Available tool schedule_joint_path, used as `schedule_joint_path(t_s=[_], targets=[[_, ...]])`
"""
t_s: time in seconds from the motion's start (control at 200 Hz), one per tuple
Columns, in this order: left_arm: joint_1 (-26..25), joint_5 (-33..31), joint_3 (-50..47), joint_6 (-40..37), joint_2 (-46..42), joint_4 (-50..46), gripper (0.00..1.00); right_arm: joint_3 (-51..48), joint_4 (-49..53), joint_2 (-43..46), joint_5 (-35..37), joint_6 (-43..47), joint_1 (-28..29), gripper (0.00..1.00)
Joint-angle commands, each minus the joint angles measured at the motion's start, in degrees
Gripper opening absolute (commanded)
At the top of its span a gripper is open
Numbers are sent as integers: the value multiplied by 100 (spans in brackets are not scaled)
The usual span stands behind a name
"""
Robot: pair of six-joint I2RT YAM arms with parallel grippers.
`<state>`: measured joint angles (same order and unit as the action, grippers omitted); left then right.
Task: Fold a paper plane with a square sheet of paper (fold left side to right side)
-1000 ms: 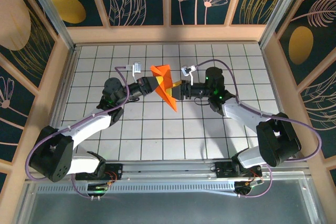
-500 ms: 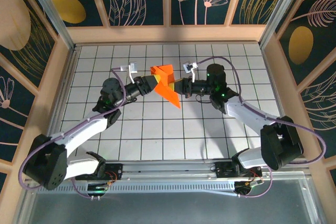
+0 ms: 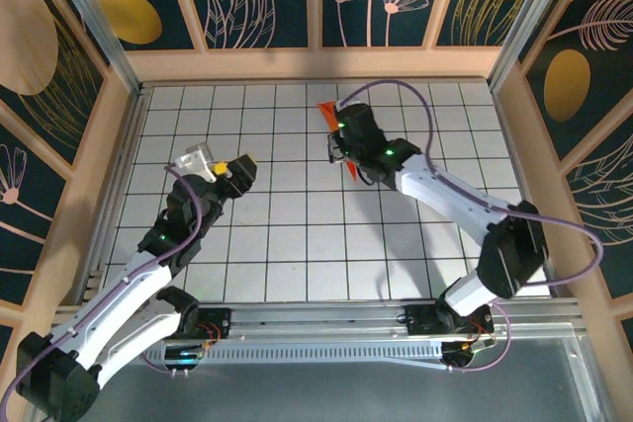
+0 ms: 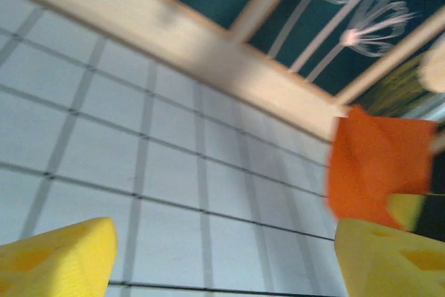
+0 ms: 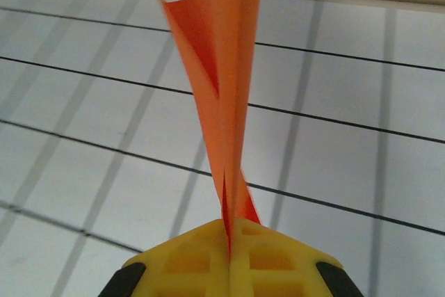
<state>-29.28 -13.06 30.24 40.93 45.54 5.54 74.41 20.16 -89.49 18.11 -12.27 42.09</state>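
Left gripper [image 3: 235, 171] is letting go: half a second ago it was up against the orange paper [image 3: 324, 109] at the far centre of the grid table [image 3: 277, 234]. Now it is sitting back to the left and nearer, well apart from the sheet. The left arm is lying more along the left side than before.

In the left wrist view, the left gripper [image 4: 222, 262] is standing wide open with nothing between its yellow fingertips [image 4: 59, 255]. The orange paper [image 4: 375, 165] is showing blurred off to the right, in front of the wooden far rail [image 4: 208, 39].

Right gripper [image 3: 336, 135] is now carrying the paper alone. A second ago it was part open beside the sheet. Now it is clamped fully closed on it and sitting farther back, close to the far edge of the grid.

In the right wrist view, the right gripper [image 5: 229, 231] is pinching the bottom edge of the orange paper [image 5: 222, 88]. The folded layers are running away from the pads edge-on and are splaying apart slightly at the far end. The sheet is hanging in the air, off the table.

From above, orange bits are poking out past the right wrist on its far and near sides. The rest is hidden under the arm.
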Motion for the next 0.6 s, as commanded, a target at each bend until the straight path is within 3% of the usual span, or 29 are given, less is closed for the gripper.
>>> schedule_joint_path(t_s=[0.0, 0.23, 0.485, 0.595], targets=[[-8, -1173, -158, 5, -213, -1071, 83, 395, 1288, -590, 2263, 31, 217, 0], [-5, -1542, -497, 100, -472, -1198, 84, 1036, 1858, -1951, 2914, -46, 583, 0], [-7, -1818, -594, 62, -546, -1301, 84, 1460, 2039, -3128, 2549, -262, 830, 0], [-7, -1832, -598, 56, -416, -1228, 84, 1333, 1678, -3191, 1826, -324, 828, 20]])
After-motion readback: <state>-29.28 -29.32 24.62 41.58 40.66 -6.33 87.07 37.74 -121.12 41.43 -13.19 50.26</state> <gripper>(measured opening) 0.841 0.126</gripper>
